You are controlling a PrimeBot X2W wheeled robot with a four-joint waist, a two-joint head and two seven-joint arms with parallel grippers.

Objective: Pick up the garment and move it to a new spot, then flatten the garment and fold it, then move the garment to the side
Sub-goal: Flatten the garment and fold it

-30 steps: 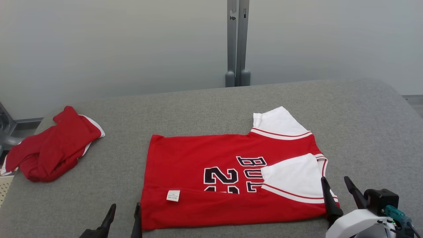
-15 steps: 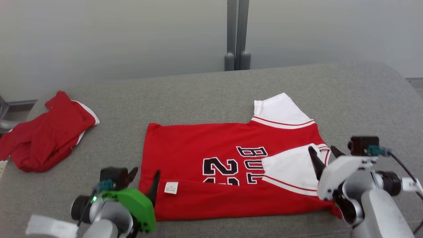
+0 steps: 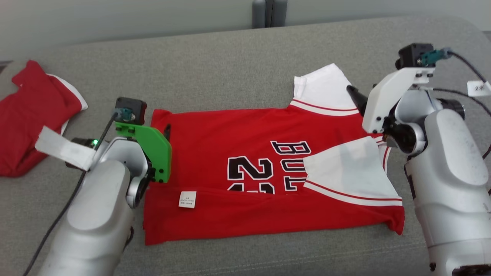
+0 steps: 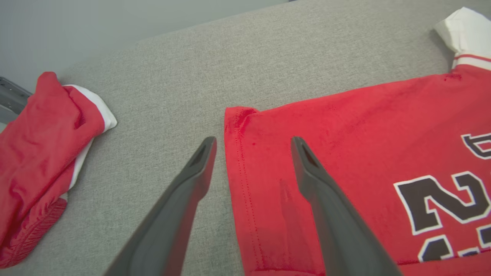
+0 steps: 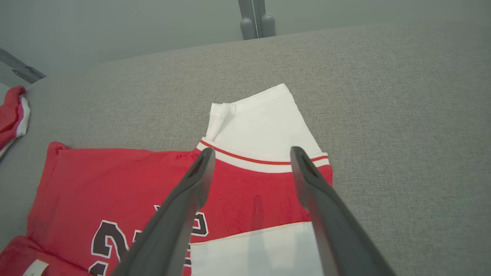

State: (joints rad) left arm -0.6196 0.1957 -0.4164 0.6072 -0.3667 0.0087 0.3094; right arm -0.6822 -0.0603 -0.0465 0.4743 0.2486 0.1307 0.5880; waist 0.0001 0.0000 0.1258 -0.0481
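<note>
the red jersey (image 3: pixel 249 153) lies partly folded on the grey table (image 3: pixel 215 65). left gripper (image 4: pixel 253 141) hangs with jaws spread astride the jersey's far left corner; right gripper (image 5: pixel 249 150), equally spread and empty, hangs above the jersey's far white sleeve (image 5: pixel 261 122)

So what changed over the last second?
Both arms reached forward: left gripper now by the far left corner of the jersey, right gripper at its far sleeve. Jaws open, nothing taken. Camera tilted down. Jersey and crumpled red garment unmoved.
</note>
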